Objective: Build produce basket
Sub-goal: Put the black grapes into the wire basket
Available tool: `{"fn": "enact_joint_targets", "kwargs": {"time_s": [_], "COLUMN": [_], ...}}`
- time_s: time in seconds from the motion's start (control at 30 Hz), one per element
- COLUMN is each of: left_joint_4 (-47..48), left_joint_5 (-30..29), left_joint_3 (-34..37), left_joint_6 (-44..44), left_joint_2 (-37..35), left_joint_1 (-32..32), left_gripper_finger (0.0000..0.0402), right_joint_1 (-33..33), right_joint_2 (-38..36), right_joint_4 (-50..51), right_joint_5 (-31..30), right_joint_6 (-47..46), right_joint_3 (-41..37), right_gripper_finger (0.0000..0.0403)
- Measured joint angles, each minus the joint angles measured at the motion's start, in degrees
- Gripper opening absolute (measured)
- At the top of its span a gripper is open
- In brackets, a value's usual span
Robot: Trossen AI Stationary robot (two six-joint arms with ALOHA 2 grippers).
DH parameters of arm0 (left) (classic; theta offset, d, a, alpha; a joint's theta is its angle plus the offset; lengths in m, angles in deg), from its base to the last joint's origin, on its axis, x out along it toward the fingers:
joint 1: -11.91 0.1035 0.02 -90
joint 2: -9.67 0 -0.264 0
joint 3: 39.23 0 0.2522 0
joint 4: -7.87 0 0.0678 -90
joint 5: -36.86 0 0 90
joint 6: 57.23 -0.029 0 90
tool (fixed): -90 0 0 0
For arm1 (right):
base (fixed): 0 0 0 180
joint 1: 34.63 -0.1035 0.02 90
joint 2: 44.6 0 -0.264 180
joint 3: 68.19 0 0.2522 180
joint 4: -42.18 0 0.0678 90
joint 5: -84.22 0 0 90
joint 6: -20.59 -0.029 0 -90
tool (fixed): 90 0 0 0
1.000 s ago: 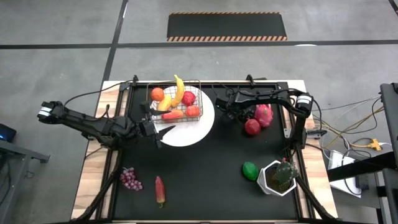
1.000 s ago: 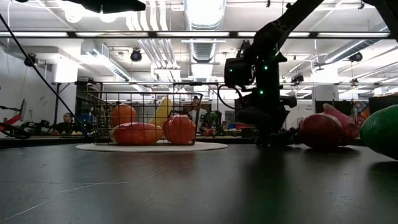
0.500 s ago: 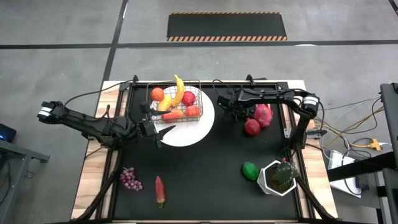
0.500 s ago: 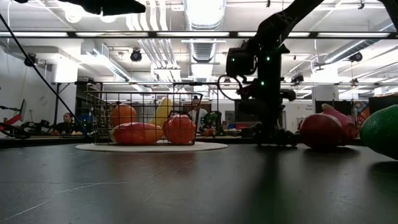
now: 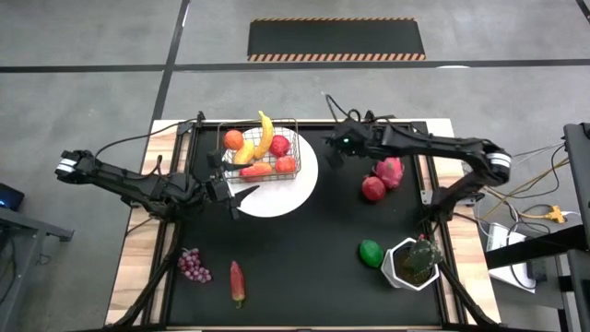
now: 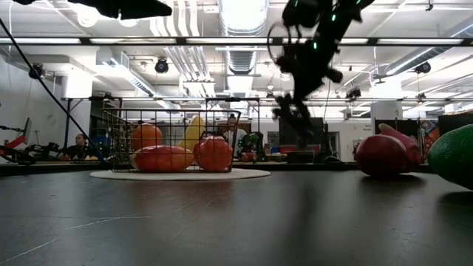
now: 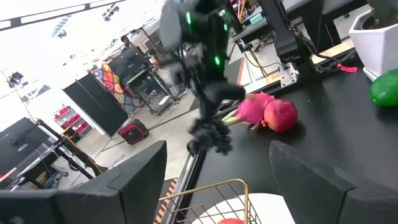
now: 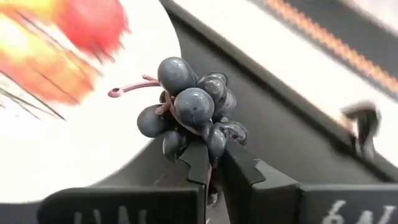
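Our right fingers [image 8: 239, 171] are pinching a dark grape bunch [image 8: 189, 112] from above, its pink stem pointing sideways toward the white plate [image 8: 74, 155]. The right gripper [image 5: 338, 148] hangs above the counter [image 5: 304, 249] just beside the plate's right edge, lifted clear of the surface in the low view. Our left gripper [image 5: 241, 196] rests at the plate's near-left rim with its fingers [image 7: 140, 171] spread apart.

The basket [image 5: 259, 150] sits on the far-left part of the plate [image 5: 286, 198]. In it the banana [image 5: 265, 134] lies with its long axis running from the far edge toward the near side, beside an orange [image 5: 233, 139] and an apple [image 5: 286, 165].

On the counter's right, a dragon fruit [image 5: 391, 170] touches another red apple [image 5: 372, 188]; a lime [image 5: 371, 252] lies just beside the potted plant [image 5: 413, 263]. On the near left, purple grapes [image 5: 192, 265] and a chilli [image 5: 237, 281], the chilli's long axis running far to near.
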Motion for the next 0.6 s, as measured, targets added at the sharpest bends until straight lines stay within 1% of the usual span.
{"fn": "enact_joint_targets", "kwargs": {"time_s": [0.17,0.3,0.47,0.6], "left_joint_4": [0.02,0.01,-0.07,-0.58], "left_joint_5": [0.0,0.01,0.02,0.02], "left_joint_3": [0.02,0.02,0.02,0.02], "left_joint_6": [0.0,0.0,-0.02,-0.11], "left_joint_2": [-0.01,0.06,0.06,0.08], "left_joint_1": [0.0,0.0,0.0,0.0], "left_gripper_finger": [0.0266,0.0266,0.0266,0.0266], "right_joint_1": [-4.04,-7.95,-10.62,-10.69], "right_joint_2": [-5.89,-7.83,-5.44,-1.03], "right_joint_4": [-14.63,-30.85,-52.26,-66.28], "right_joint_5": [0.05,0.52,1.01,7.6], "right_joint_6": [5.38,9.7,12.06,11.5], "right_joint_3": [-2.65,-7.54,-13.55,-15.27], "right_gripper_finger": [0.0014,0.0013,0.0013,0.0013]}}
